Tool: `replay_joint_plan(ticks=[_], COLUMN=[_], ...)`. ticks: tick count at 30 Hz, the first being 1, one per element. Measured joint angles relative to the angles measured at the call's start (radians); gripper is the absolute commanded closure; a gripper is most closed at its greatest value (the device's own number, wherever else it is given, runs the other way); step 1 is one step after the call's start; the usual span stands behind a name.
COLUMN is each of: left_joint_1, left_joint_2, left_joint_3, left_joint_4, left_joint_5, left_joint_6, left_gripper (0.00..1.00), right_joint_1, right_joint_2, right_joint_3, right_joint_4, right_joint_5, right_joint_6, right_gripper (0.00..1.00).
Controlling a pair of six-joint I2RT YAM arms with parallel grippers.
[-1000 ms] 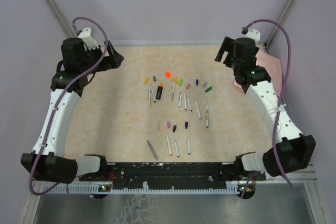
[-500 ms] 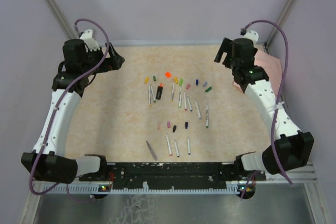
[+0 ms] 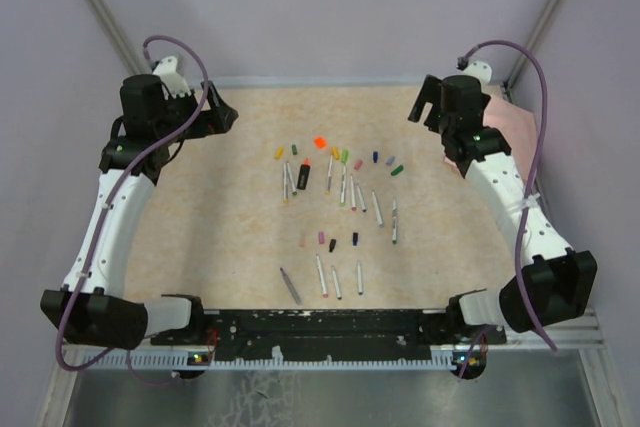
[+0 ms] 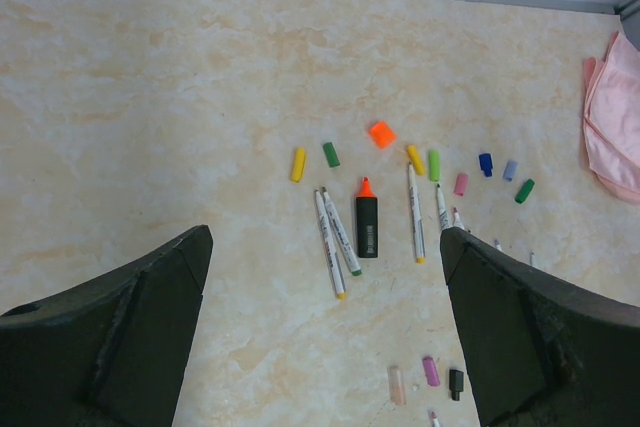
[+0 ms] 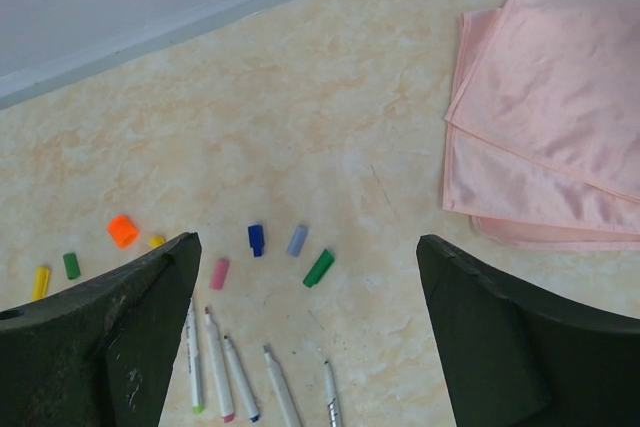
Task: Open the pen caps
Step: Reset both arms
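Loose pen caps (image 3: pixel 345 156) lie in a curved row at mid-table, with a few more (image 3: pixel 321 238) nearer the front. The uncapped white pens (image 3: pixel 360 197) and a black highlighter (image 3: pixel 303 175) rest among them. My left gripper (image 3: pixel 222 115) hovers open at the far left, well above the table. The left wrist view shows the left gripper (image 4: pixel 326 239) open and empty, with the caps (image 4: pixel 331 154) far below. My right gripper (image 3: pixel 422 102) hovers open at the far right. In its wrist view the right gripper (image 5: pixel 308 244) frames blue, lavender and green caps (image 5: pixel 256 239).
A folded pink cloth (image 3: pixel 515 122) lies at the table's far right, beside the right arm, and shows as the pink cloth (image 5: pixel 550 107) in the right wrist view. More pens (image 3: pixel 336 282) lie near the front edge. Purple walls close in the back and sides.
The right arm has shifted slightly, its elbow drawing a little inward. The left arm and everything on the table stay put.
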Motion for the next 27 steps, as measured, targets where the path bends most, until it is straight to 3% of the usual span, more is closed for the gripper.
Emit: replay_joint_plan(ticks=[27], left_joint_1=[0.000], left_joint_2=[0.030], left_joint_3=[-0.006], left_joint_4=[0.000], left_joint_5=[0.029], left_joint_6=[0.000], left_gripper=[0.00], right_joint_1=[0.000], right_joint_2=[-0.003], right_joint_3=[-0.011], right_joint_4=[-0.040], right_joint_5=[0.046], right_joint_6=[0.039], right_gripper=[0.10])
